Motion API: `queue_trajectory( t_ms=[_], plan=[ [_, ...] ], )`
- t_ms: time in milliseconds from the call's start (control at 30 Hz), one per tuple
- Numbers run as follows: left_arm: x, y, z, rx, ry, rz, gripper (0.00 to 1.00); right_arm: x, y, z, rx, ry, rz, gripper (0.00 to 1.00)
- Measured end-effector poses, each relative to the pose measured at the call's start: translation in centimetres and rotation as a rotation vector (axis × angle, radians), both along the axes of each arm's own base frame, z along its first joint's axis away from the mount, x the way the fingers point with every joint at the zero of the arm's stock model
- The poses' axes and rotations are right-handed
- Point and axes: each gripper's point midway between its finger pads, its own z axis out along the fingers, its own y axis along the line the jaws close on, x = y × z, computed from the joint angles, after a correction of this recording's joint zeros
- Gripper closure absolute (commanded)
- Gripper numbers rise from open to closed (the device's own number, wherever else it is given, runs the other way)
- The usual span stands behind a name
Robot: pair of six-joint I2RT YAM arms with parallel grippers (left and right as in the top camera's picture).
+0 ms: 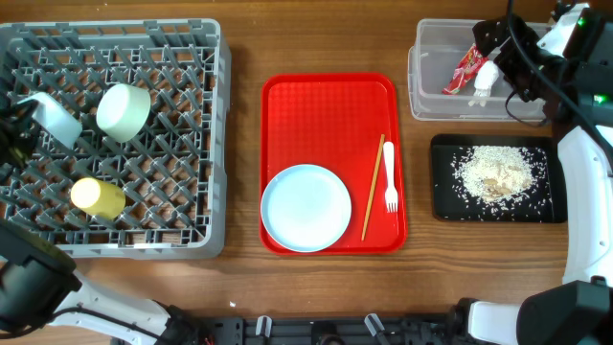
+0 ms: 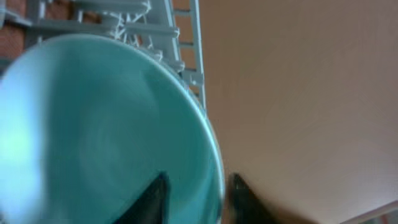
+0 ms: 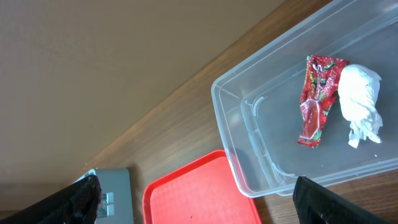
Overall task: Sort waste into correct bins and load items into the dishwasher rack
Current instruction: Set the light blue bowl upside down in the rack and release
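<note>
wooden tabletop, dishwasher rack at its left
left hand has a finger on either side of the light blue bowl rim over the rack; blur hides whether it pinches. mint-green bowl and yellow cup lie in the rack. right hand hangs spread wide, empty, above the clear tub holding red wrapper and napkin. plate, chopstick and fork rest on the red serving tray.

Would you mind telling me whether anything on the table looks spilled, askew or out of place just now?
Loose rice is scattered across the black tray. In the grey plastic dishwasher rack, the small yellow cup lies on its side and the mint-green bowl sits tilted; the left fingers straddle the rim of the light blue bowl.
</note>
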Motion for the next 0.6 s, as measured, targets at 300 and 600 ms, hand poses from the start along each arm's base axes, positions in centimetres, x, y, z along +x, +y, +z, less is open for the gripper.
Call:
queue_trajectory(
  t_ms=[300, 600],
  plan=[
    [-4.0, 1.7, -2.3, -0.029, 0.149, 0.085, 0.4, 0.0, 0.0, 0.0, 0.0, 0.0, 0.0, 0.0],
    [-9.8, 5.7, -1.2, 0.161, 0.334, 0.277, 0.47, 0.0, 0.0, 0.0, 0.0, 0.0, 0.0, 0.0]
  ],
)
